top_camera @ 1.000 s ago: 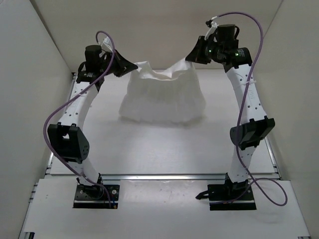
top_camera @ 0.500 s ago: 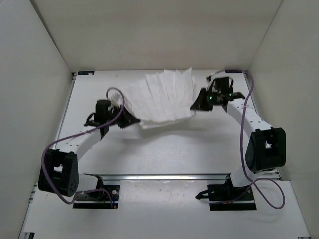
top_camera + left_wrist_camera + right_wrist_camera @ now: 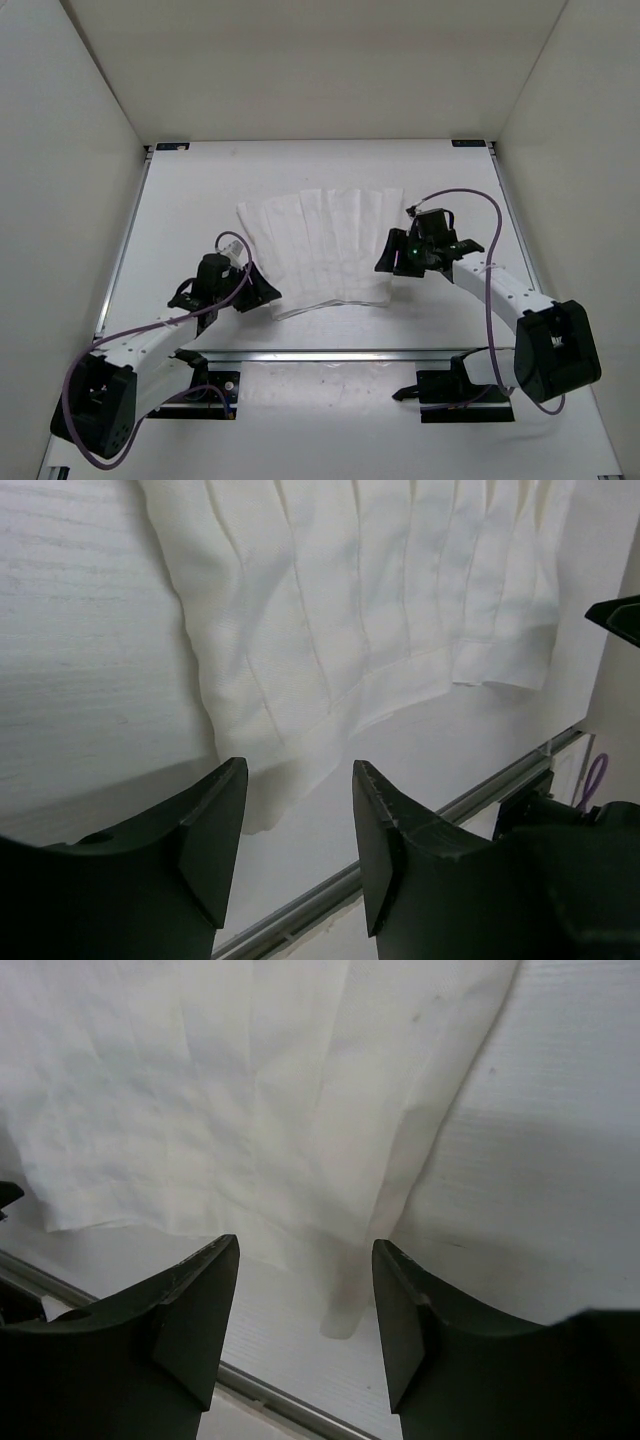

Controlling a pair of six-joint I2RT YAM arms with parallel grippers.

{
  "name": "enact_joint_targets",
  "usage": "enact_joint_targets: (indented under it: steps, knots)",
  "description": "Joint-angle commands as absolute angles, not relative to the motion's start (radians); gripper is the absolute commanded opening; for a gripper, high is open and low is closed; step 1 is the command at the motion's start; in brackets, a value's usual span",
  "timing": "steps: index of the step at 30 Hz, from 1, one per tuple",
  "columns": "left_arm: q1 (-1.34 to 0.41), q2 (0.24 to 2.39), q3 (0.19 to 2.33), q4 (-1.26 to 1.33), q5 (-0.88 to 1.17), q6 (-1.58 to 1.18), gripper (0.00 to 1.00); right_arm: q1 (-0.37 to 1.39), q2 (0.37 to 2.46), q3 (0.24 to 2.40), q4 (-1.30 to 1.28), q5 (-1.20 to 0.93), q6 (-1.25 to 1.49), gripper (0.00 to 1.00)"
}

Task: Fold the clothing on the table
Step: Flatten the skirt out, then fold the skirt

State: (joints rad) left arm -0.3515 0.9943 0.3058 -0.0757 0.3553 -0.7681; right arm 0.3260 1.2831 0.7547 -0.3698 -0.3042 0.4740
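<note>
Both arms have come down from the far end and drawn back toward 6 o'clock, and what hung between them now lies spread flat. Our left gripper (image 3: pixel 298 775) stands partly open with nothing clamped. In its wrist view the near-left corner of the clothing (image 3: pixel 400 580) lies loose in the gap between the two fingers, resting on the table (image 3: pixel 80 630) rather than pinched. Our right gripper (image 3: pixel 304 1250) stands slightly less open, also empty, with the near-right corner of the fabric reaching into the gap below its fingers.

Outward from the jaws, in the overhead view, the clothing (image 3: pixel 325 245) fans away toward 12 o'clock from both grippers, near the middle of the table (image 3: pixel 180 200). Its crease lines run from 12 to 6. Its near hem runs across from 9 to 3, a touch nearer to us at the left end. The left gripper (image 3: pixel 262 293) sits at the hem's 7 o'clock corner and the right gripper (image 3: pixel 388 258) at its 4 o'clock corner, so neither arm is nearer than the other. We judge that the next fold turns on this: the free far edge lies at 12 o'clock, well apart from both jaws, and a reach for it goes forward over the cloth.
</note>
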Motion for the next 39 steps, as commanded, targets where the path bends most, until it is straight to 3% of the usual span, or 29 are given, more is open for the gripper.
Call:
enact_joint_targets:
  steps: [1, 12, 17, 18, 20, 21, 22, 23, 26, 39]
  knots:
    - [-0.380, 0.980, 0.313, -0.156, 0.264, -0.726, 0.57, 0.374, 1.269, 0.730, -0.357, -0.194, 0.471, 0.53]
    - [-0.446, 0.986, 0.287, -0.198, 0.212, -0.738, 0.58, 0.433, 1.242, 0.669, -0.396, -0.135, 0.479, 0.54]
    - [-0.489, 1.049, 0.288, -0.160, 0.189, -0.758, 0.54, 0.456, 1.258, 0.644, -0.382, -0.126, 0.482, 0.47]
    - [-0.497, 1.066, 0.291, -0.152, 0.189, -0.756, 0.53, 0.459, 1.264, 0.647, -0.382, -0.121, 0.476, 0.43]
    - [-0.509, 1.100, 0.298, -0.138, 0.186, -0.759, 0.50, 0.465, 1.262, 0.634, -0.374, -0.123, 0.483, 0.25]
    - [-0.518, 1.112, 0.304, -0.129, 0.184, -0.755, 0.48, 0.465, 1.261, 0.637, -0.371, -0.123, 0.483, 0.11]
    - [-0.525, 1.126, 0.310, -0.127, 0.170, -0.756, 0.37, 0.465, 1.253, 0.624, -0.371, -0.135, 0.489, 0.00]
    - [-0.525, 1.132, 0.310, -0.126, 0.173, -0.752, 0.31, 0.454, 1.255, 0.618, -0.367, -0.144, 0.492, 0.00]
    - [-0.515, 1.150, 0.330, -0.146, 0.178, -0.724, 0.00, 0.445, 1.229, 0.607, -0.377, -0.158, 0.479, 0.00]
    - [-0.511, 0.849, 0.511, -0.492, 0.222, -0.677, 0.00, 0.434, 0.919, 0.657, -0.656, -0.229, 0.460, 0.00]
